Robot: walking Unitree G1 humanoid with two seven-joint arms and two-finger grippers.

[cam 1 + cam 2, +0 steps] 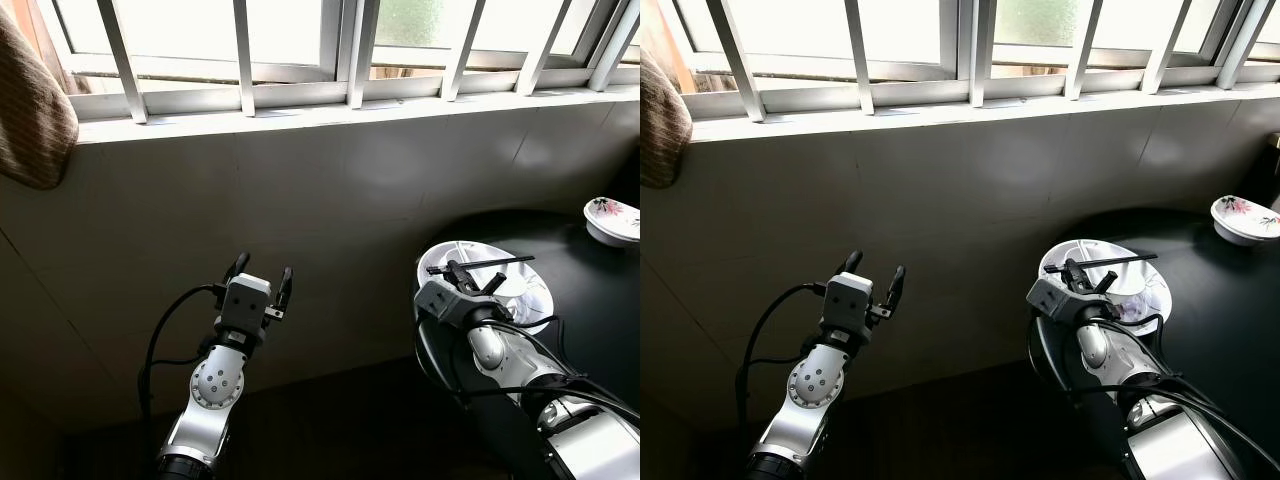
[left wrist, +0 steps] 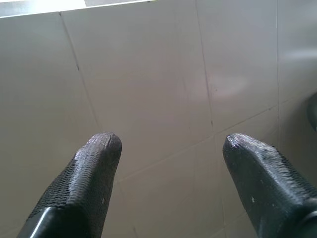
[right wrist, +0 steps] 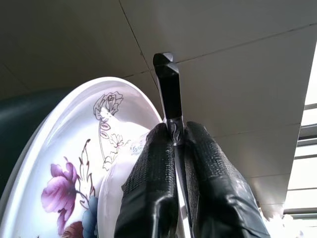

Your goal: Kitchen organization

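Observation:
My right gripper is shut on a thin black utensil, held level just above a white plate with purple flowers. The plate lies at the near left edge of a dark round table. In the right wrist view both fingers pinch the utensil's handle, with the plate's rim right beside them. My left gripper is raised in front of the grey tiled wall, open and holding nothing.
A small floral bowl sits at the table's far right. A barred window with a sill runs above the tiled wall. A brown cloth hangs at the upper left. Dark floor lies below the left arm.

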